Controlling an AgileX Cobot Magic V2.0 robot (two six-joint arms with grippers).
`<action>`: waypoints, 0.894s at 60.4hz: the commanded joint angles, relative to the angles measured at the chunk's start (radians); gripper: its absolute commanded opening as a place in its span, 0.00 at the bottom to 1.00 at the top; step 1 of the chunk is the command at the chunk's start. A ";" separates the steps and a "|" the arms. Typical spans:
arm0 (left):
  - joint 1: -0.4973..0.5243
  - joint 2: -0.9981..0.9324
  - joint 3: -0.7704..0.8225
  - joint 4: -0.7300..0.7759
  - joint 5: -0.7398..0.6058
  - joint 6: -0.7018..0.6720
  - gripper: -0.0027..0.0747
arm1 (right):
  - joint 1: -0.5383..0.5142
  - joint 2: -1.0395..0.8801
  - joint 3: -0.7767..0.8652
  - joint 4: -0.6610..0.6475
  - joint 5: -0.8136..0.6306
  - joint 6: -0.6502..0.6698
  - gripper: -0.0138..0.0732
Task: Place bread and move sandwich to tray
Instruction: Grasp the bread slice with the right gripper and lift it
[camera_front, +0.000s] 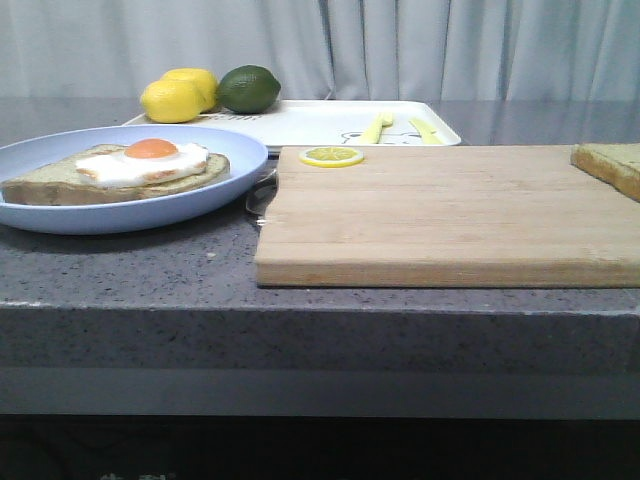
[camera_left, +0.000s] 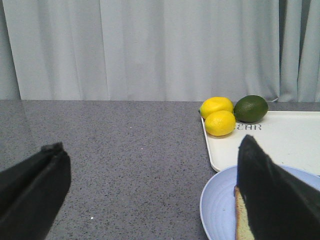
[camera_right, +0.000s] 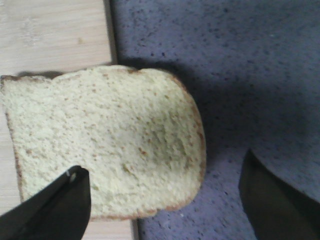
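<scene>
While egg-topped sandwich (camera_front: 140, 170) sits in blue plate (camera_front: 60, 215), we see 2 lemons (camera_front: 180, 95) + lime (camera_front: 248, 88) on tray (camera_front: 330, 122); bread (camera_right: 107, 142) overhangs cutting board (camera_front: 440, 215); both our grippers (camera_left: 150, 192) (camera_right: 165, 200) agape, empty.

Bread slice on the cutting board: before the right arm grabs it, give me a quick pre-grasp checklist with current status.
1. Right gripper open, still above the bread: ok.
2. Bread fully supported: not ok, one edge overhangs the cutting board above the counter.
3. Nothing lying on the bread: ok.
4. Egg slice ready on the blue plate, egg on top: ok.
5. Left gripper open, holding nothing: ok.
6. Tray has room: cannot tell fully; lemons, lime and yellow utensils sit on it.
</scene>
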 joint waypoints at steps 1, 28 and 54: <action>0.002 0.009 -0.033 -0.002 -0.075 -0.007 0.89 | -0.039 0.022 -0.067 0.136 0.015 -0.109 0.87; 0.002 0.009 -0.033 -0.002 -0.075 -0.007 0.89 | -0.071 0.138 -0.073 0.166 -0.007 -0.253 0.87; 0.002 0.009 -0.033 -0.002 -0.075 -0.007 0.89 | -0.071 0.208 -0.073 0.223 0.082 -0.283 0.85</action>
